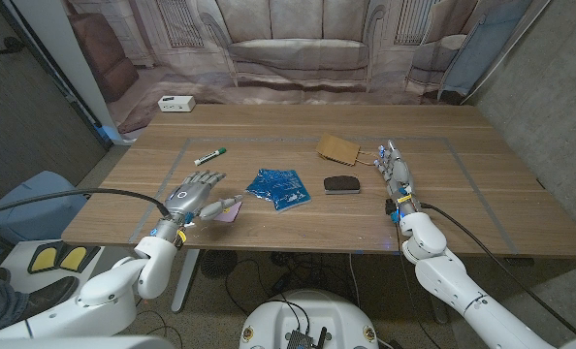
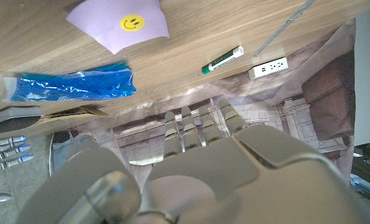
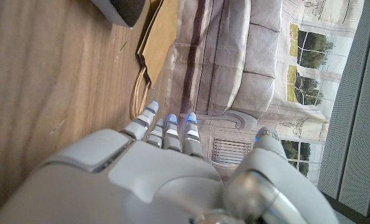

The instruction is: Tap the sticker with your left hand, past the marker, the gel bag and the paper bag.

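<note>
The sticker (image 2: 132,23) is a yellow smiley face on a lilac slip of paper (image 1: 226,214), near the table's front edge. My left hand (image 1: 193,194) is just left of the slip, fingers spread and empty, its thumb reaching over the slip's edge. In the left wrist view my left hand (image 2: 197,162) points across the table. A green-capped marker (image 1: 209,155) lies beyond my left hand. The blue gel bag (image 1: 278,187) is to the slip's right, and the brown paper bag (image 1: 338,147) is farther back right. My right hand (image 1: 397,174) stands on its edge, fingers straight, holding nothing.
A black oval object (image 1: 343,184) lies between the gel bag and my right hand. A white power strip (image 1: 176,103) sits at the table's far left edge. The paper bag (image 3: 157,43) is just left of my right hand (image 3: 160,168).
</note>
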Robot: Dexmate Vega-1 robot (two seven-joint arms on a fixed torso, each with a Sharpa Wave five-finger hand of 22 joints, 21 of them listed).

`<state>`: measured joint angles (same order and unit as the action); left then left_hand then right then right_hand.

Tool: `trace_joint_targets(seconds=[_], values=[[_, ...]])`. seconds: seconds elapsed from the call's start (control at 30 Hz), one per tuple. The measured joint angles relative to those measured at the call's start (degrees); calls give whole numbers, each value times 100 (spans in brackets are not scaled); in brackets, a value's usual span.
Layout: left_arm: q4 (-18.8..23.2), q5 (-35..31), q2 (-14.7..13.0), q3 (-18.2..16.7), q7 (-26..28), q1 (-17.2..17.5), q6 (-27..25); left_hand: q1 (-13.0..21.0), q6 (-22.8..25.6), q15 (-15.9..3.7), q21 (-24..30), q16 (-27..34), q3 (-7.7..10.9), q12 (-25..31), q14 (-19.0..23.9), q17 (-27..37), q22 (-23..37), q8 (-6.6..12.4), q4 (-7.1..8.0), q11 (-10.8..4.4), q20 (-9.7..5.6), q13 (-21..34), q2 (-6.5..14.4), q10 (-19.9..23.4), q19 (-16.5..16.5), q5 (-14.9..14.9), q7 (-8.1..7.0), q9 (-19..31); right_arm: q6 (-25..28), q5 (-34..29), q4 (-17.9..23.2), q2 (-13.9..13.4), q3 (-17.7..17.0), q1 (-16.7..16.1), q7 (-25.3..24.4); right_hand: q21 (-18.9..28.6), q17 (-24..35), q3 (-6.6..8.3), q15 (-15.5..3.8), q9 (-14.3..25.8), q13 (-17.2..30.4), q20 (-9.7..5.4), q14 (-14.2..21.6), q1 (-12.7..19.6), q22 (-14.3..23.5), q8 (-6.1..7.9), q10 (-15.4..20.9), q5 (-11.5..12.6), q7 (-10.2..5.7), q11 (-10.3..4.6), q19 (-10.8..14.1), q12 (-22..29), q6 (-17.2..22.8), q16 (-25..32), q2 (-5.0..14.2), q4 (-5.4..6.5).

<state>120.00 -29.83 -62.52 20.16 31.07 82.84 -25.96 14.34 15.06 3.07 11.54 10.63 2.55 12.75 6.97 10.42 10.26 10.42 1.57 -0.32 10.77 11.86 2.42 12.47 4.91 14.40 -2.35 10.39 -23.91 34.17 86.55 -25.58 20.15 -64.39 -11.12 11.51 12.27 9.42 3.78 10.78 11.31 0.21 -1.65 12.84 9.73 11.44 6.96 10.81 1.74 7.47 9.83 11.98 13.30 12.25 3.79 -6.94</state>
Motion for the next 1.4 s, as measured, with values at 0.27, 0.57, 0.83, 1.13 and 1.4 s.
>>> trace_joint_targets(seconds=[0.27,0.57,0.83,1.13,1.4], values=[[-8,241,104,-169,39,17,249,38,71,0,40,0,-24,0,0,0,0,44,-24,15,0,0,38,15,67,-21,71,0,-46,-3,16,13,1,-47,-1,0,0,0,0,0,0,31,0,0,0,0,0,0,0,0,31,0,0,0,0,0],[-97,505,297,-348,86,-19,590,38,222,0,72,40,-24,0,61,0,0,89,-23,53,-31,-1,38,54,173,-65,126,1,-100,-4,21,31,1,-81,-10,0,0,0,0,0,0,31,0,0,0,0,0,0,0,0,31,0,0,0,0,0],[-164,806,417,-441,102,-65,978,39,276,-10,79,40,-24,0,98,0,0,89,-23,114,-1,-1,39,115,205,-65,133,1,-149,-34,12,31,4,-104,-8,0,0,0,0,0,0,31,0,0,0,0,0,0,0,0,31,0,0,0,0,0],[-309,1159,655,-616,8,-179,1399,61,306,7,79,39,-24,45,116,0,0,89,-23,144,-1,-1,61,148,205,-109,163,1,-264,-115,86,-20,-25,-172,-1,1,0,0,32,0,0,10,32,0,0,0,0,0,0,0,52,0,0,0,0,0],[-513,1542,888,-711,-79,-276,1864,91,358,-27,79,84,-24,90,294,0,0,89,-23,134,6,-1,91,300,280,-132,214,1,-274,-136,186,-85,-66,-231,0,1,0,0,-8,0,0,-5,73,0,0,0,54,0,0,-51,67,0,0,0,0,0]])
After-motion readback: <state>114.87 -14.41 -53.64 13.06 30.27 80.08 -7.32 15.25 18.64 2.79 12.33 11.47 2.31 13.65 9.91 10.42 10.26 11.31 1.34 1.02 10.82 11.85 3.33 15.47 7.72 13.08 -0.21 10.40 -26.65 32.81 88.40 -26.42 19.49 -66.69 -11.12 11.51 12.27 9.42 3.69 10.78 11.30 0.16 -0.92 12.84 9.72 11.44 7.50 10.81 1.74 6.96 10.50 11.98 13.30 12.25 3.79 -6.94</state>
